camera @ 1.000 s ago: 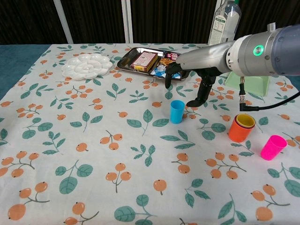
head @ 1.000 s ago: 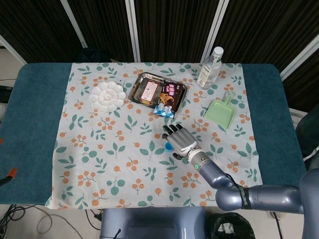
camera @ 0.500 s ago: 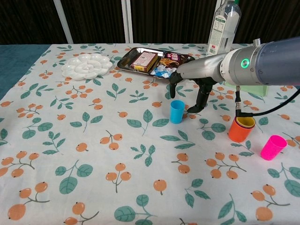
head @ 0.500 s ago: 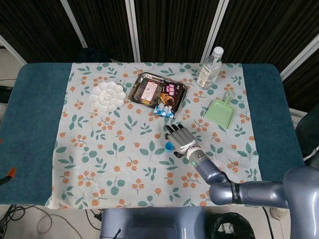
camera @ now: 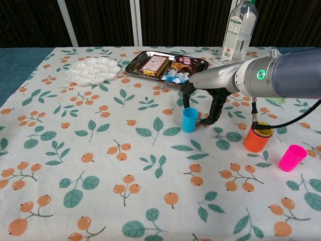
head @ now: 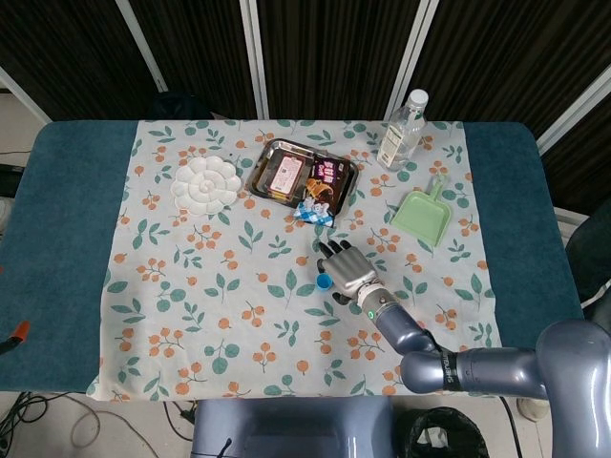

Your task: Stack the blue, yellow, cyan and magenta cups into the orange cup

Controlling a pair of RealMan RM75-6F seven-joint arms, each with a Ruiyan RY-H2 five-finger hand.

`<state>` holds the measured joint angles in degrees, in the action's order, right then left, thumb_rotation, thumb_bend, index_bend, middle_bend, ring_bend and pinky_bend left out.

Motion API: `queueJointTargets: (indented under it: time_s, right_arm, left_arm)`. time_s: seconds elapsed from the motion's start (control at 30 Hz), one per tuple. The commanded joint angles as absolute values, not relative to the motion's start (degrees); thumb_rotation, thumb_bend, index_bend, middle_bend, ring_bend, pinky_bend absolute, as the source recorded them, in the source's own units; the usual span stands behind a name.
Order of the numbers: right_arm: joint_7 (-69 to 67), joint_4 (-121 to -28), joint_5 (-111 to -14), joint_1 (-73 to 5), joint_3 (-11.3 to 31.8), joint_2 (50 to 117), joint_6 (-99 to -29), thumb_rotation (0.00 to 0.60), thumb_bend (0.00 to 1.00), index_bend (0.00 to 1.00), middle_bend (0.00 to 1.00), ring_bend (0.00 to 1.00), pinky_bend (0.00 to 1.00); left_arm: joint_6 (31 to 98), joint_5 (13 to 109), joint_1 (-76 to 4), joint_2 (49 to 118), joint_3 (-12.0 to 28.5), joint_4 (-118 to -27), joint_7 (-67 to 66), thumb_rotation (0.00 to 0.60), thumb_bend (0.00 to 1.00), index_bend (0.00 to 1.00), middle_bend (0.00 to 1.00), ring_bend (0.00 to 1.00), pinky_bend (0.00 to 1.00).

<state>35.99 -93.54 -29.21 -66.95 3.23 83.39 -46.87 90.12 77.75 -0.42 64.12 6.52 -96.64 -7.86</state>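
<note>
right hand (fingers apart) just beside blue cup

the small cyan plastic cup looks smooth and slightly glossy, as do the orange plastic cup and magenta plastic cup. the leaf-printed cloth table cover is matt. the rectangular metal tray shines.

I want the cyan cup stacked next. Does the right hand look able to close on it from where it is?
Probably yes. The right hand hangs with fingers spread just behind and beside the cyan cup, which stands upright and alone on the cloth. Nothing lies between them; the orange cup stands well off to the side.
</note>
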Motion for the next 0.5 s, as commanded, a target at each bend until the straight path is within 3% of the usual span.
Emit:
queueJointTargets:
  time_s: [0.03,0.5]
  right_arm:
    - [35.7,-93.3,-29.4,-66.9,3.3,83.7,-47.0,0.6,0.42,0.37,0.0,0.05,0.11]
    - [35.2,-92.5,-29.9,-66.8,3.3,84.6,-47.7,0.6,0.42,0.41,0.0,0.05,0.11]
  left_arm:
    - [90.1,77.8,-0.4,64.1,6.5,-96.6,-7.8,0.6,0.19,0.17,0.1,0.0,0.0]
    - [90.0,77.6,-0.4,64.0,6.6,-96.6,-7.6,0.6,0.19,0.17,0.1,0.0,0.0]
